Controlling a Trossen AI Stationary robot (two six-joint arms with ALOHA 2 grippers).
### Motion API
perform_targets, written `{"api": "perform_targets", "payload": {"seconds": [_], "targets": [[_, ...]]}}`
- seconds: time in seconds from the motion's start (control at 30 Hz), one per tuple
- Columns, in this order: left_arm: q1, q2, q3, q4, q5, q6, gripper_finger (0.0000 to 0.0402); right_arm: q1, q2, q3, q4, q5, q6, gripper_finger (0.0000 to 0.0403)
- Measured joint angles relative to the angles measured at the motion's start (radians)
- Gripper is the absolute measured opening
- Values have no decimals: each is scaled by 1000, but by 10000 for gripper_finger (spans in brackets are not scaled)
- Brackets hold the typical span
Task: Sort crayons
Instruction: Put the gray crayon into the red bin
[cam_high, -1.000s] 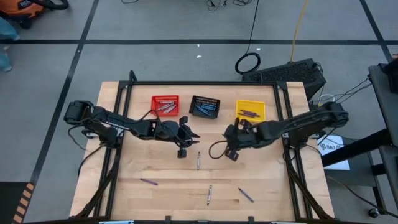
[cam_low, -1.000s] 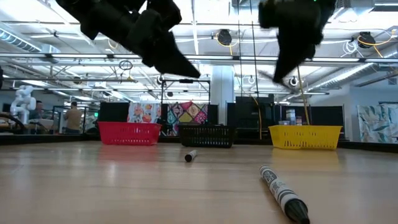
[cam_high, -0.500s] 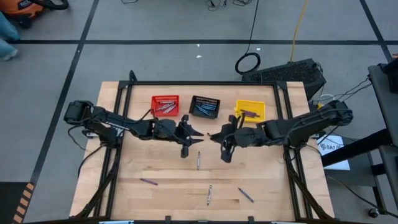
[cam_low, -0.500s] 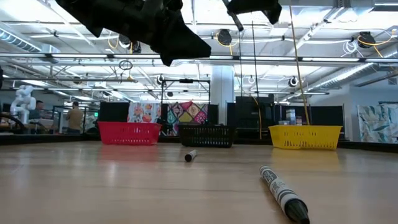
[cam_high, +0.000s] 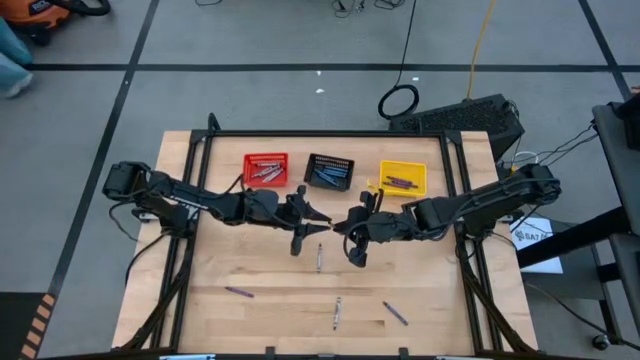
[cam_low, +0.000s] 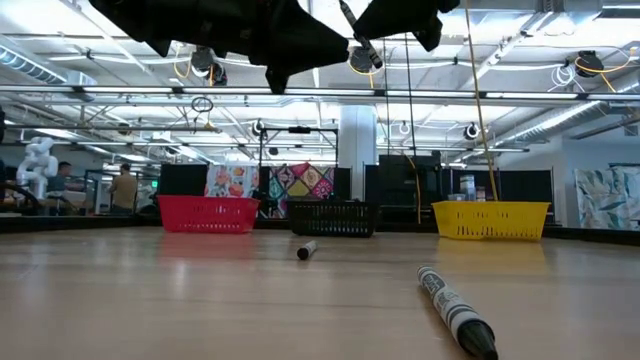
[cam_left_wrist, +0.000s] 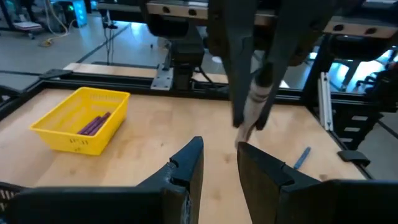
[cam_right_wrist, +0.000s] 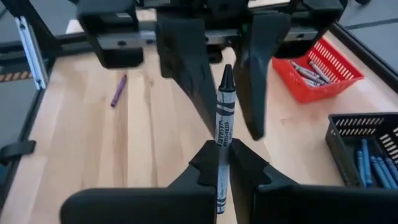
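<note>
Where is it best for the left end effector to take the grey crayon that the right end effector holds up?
Probably the free tip half of the grey crayon, since the right end effector is shut on its other end. Come from the tip end: the open left end effector has one finger on each side of the shaft.

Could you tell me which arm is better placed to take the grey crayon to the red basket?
Left. Its open left hand straddles the grey crayon that the right hand holds up, and the red basket lies on the left arm's side.
</note>
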Motion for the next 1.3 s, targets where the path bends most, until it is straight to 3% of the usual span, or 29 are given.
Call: {"api": "perform_targets", "payload": {"seconds": [0.3,1.3], "targets": [[-2,0,0,34,62,-1,101,0,0,0,-4,-1,1,0],[-2,1,0,98,62,-42,100,-4,32,-1,61,-21,-51,0]]}}
